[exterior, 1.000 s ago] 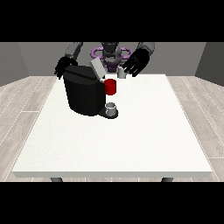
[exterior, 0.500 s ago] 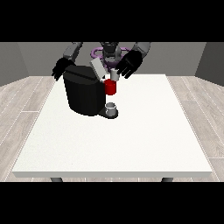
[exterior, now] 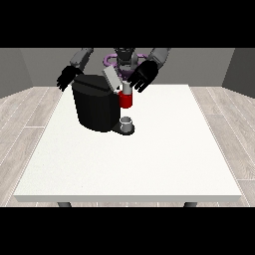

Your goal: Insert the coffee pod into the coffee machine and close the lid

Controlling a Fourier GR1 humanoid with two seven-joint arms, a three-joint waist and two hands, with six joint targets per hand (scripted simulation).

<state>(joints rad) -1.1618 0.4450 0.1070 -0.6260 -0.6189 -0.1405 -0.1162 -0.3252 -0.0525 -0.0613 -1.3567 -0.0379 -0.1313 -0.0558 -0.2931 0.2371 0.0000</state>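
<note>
A black coffee machine (exterior: 94,107) stands on the far left part of the white table (exterior: 149,159). Its grey lid (exterior: 111,78) is raised and tilted back. A red pod holder (exterior: 126,100) sticks out at the machine's front, with the grey coffee pod above it. The hand at the view's right (exterior: 143,75) hovers close behind and above the red part, next to the lid, with its fingers spread. Beside the machine's far left corner, the hand at the view's left (exterior: 66,78) hangs with relaxed fingers and holds nothing. I can make out the pod itself.
A small grey cup (exterior: 127,122) sits on the machine's drip base, under the red part. The table's right half and near side lie bare towards the front edge.
The hand at the view's right has moved left and down, from beyond the lid to just beside it above the red part. The other hand has barely moved.
</note>
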